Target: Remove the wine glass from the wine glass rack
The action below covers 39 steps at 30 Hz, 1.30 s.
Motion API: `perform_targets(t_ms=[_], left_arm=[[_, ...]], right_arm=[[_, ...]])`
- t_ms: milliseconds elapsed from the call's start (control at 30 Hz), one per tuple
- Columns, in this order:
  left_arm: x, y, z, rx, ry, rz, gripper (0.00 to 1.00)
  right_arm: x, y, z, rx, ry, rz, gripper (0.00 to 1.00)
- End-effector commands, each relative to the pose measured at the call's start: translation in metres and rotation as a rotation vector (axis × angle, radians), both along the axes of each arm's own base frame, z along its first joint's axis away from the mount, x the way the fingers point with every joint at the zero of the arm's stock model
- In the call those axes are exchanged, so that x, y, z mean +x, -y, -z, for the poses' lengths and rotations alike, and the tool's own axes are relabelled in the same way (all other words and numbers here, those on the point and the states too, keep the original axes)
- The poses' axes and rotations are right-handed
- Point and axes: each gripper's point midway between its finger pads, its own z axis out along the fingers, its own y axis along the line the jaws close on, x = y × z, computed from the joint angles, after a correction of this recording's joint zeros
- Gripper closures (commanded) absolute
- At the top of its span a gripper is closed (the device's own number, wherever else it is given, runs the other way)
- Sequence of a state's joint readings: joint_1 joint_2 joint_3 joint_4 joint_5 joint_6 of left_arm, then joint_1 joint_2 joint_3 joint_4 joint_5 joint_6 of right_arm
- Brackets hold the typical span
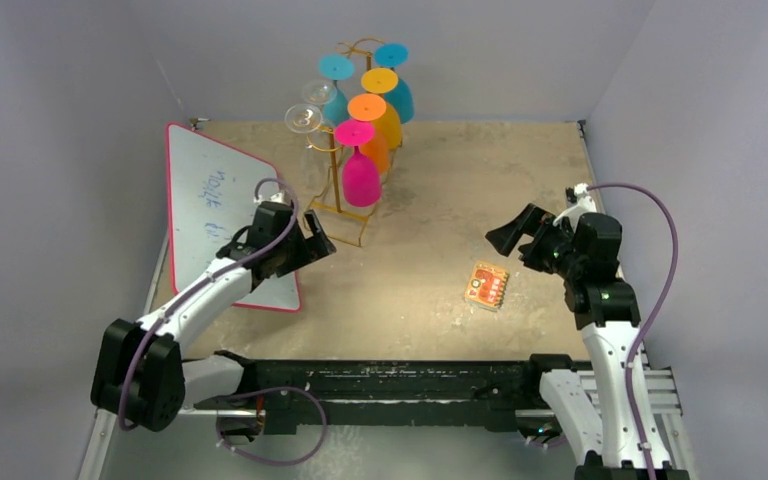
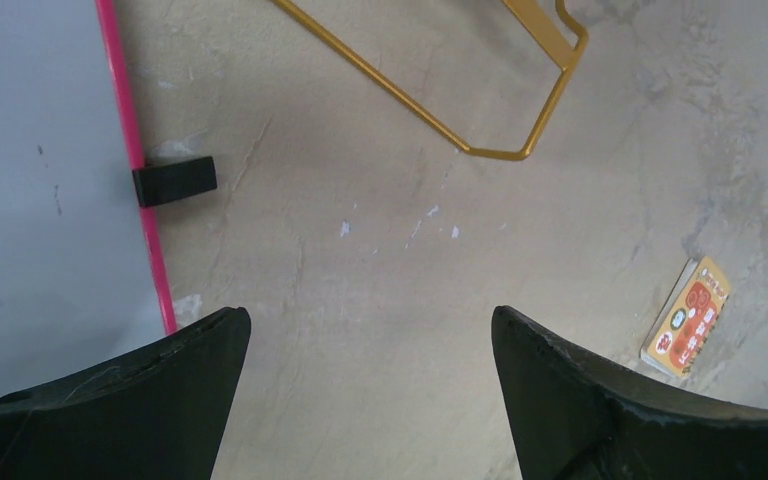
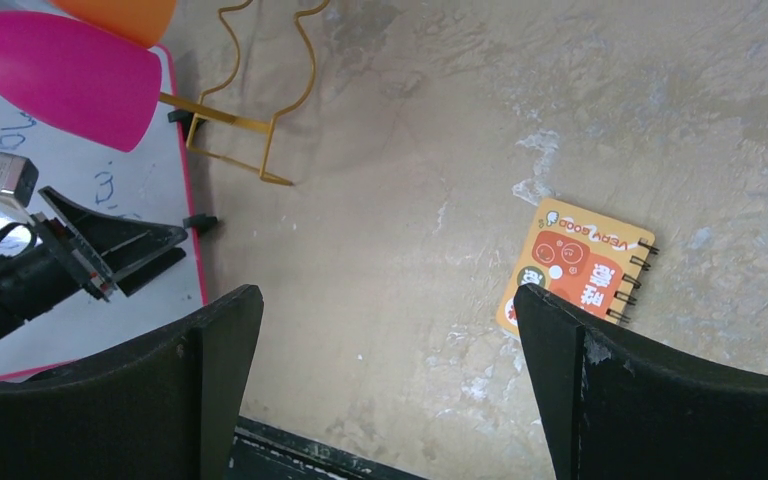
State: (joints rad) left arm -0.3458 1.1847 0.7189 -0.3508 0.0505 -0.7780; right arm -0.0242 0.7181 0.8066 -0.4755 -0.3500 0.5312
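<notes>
Pink wine glass (image 1: 361, 178) hangs upside down on the near side of the tall gold wire rack (image 1: 340, 210), which stands left of centre at the back of the beige table (image 1: 440, 190). Orange, teal and clear glasses hang on its other hooks. We see the left gripper (image 1: 315, 240) near the rack's base, beside the pink-framed whiteboard (image 1: 215, 200), with its fingers spread and empty. The right gripper (image 1: 510, 232) is well apart on the right, also wide and empty, near the small orange spiral notebook (image 1: 486, 285).

Pink-edged whiteboard (image 1: 205, 190) at left — small orange notebook (image 1: 487, 286) lying well apart.
</notes>
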Motion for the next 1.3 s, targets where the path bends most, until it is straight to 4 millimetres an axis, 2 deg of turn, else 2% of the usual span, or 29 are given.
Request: perform_targets(t_ms=[0,267,433,533,633,767,967,1133,1267], left_arm=[[0.043,0.009,-0.02,-0.046,0.178,-0.054,0.09],[0.062,0.006,0.014,0.024,0.16,-0.081,0.1],[0.062,-0.011,0.034,0.125,0.121,-0.124,0.14],[0.056,-0.033,0.046,0.221,0.069,-0.205,0.13],[0.053,-0.044,0.05,0.284,0.038,-0.229,0.12],[0.05,-0.069,0.049,0.399,0.001,-0.303,0.1],[0.044,-0.087,0.047,0.453,-0.031,-0.355,0.09],[0.047,-0.076,0.045,0.406,-0.018,-0.305,0.09],[0.056,-0.053,0.037,0.314,0.023,-0.213,0.09]], right_arm=[[0.0,0.002,-0.009,-0.012,0.025,0.015,0.0],[0.001,0.005,-0.007,-0.02,0.015,0.027,0.0],[0.0,0.007,-0.01,-0.031,0.02,0.038,0.0],[-0.003,0.008,-0.01,-0.032,0.017,0.042,0.0],[-0.004,0.008,-0.008,-0.026,0.018,0.05,0.0],[-0.004,0.008,-0.006,-0.021,0.011,0.05,0.0],[-0.002,0.006,-0.006,-0.018,0.016,0.041,0.0],[0.0,0.007,-0.008,-0.025,0.016,0.044,0.0],[-0.001,0.007,-0.001,-0.024,0.005,0.042,0.0]])
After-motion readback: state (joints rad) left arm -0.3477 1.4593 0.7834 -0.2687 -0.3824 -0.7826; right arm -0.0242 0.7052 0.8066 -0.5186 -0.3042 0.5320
